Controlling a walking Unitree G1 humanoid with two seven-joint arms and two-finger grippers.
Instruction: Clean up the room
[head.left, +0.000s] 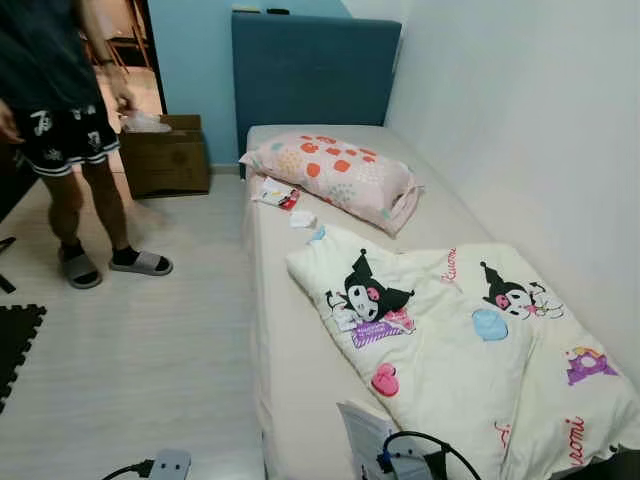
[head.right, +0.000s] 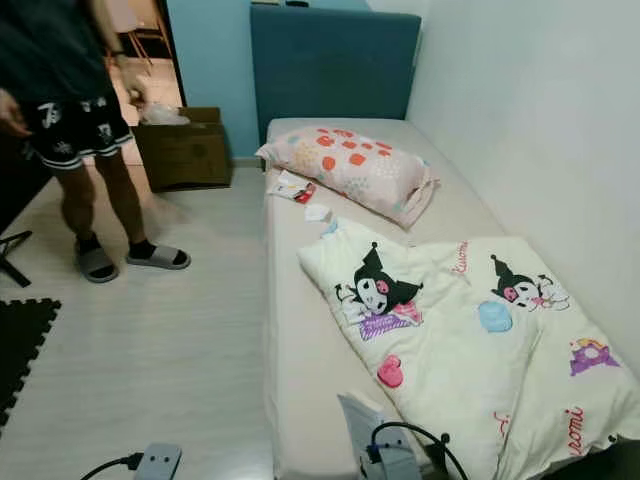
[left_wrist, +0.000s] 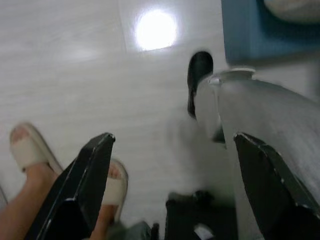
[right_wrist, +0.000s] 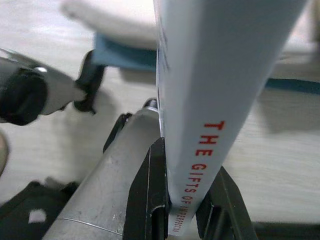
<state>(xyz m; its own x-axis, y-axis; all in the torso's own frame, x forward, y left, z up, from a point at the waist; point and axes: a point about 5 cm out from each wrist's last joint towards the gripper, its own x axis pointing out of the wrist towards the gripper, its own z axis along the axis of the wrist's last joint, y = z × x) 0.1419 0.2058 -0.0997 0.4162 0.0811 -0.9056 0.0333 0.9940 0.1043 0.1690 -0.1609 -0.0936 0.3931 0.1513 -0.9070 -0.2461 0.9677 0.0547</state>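
Observation:
My right gripper (right_wrist: 185, 200) is shut on a pale blue book (right_wrist: 220, 75) with red spine lettering, held upright. In the eye views the book (head.left: 362, 432) stands at the bottom, over the near edge of the bed (head.left: 280, 330). A cream cartoon-print blanket (head.left: 470, 340) lies crumpled across the mattress. A pink spotted pillow (head.left: 335, 175) sits by the headboard. Beside it lie a small red-and-white packet (head.left: 275, 193) and a white tissue (head.left: 303, 218). My left gripper (left_wrist: 174, 137) hangs open over the floor, with nothing between its fingers.
A person (head.left: 60, 120) in dark shorts and grey slippers stands on the pale floor at far left. A cardboard box (head.left: 165, 155) sits beyond, by the blue wall. A black mat (head.left: 15, 340) lies at the left edge. The white wall (head.left: 540, 130) borders the bed's right side.

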